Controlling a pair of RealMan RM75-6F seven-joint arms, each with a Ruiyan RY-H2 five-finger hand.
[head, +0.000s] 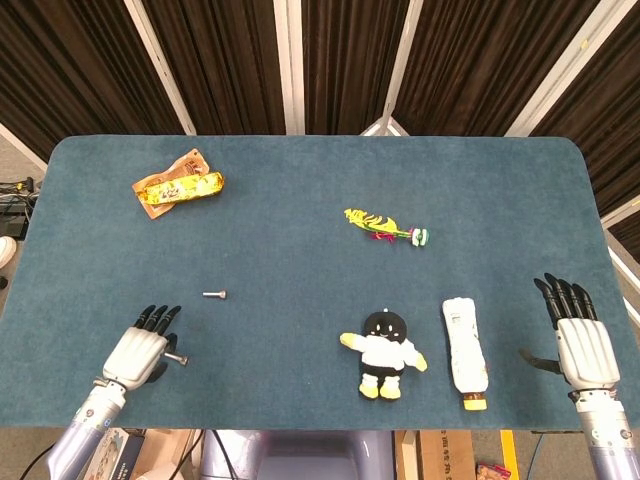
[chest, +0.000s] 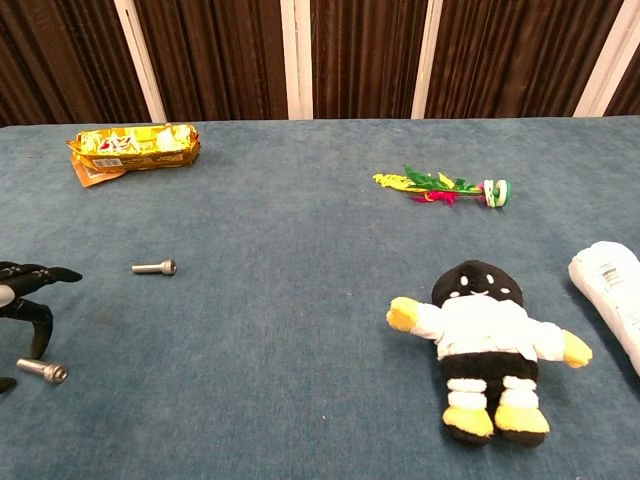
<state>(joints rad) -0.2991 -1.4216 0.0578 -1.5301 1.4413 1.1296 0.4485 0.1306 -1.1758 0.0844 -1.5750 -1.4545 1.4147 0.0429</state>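
Observation:
My left hand (head: 140, 350) rests low at the near left of the blue table, fingers spread forward. A small silver bolt (chest: 40, 371) lies on the cloth right under it. One curved finger (chest: 42, 335) hangs just above the bolt's shank, and only the bolt's head (head: 177, 359) shows past the hand in the head view. A second bolt (head: 214, 294) lies further out. My right hand (head: 582, 340) hovers open at the near right edge, holding nothing, to the right of a white bottle (head: 465, 350).
A plush doll (head: 383, 352) lies left of the bottle. A yellow snack pack (head: 180, 186) sits at the far left and a feathered toy (head: 385, 226) lies right of centre. The table's near edge (head: 300, 425) runs just behind both hands.

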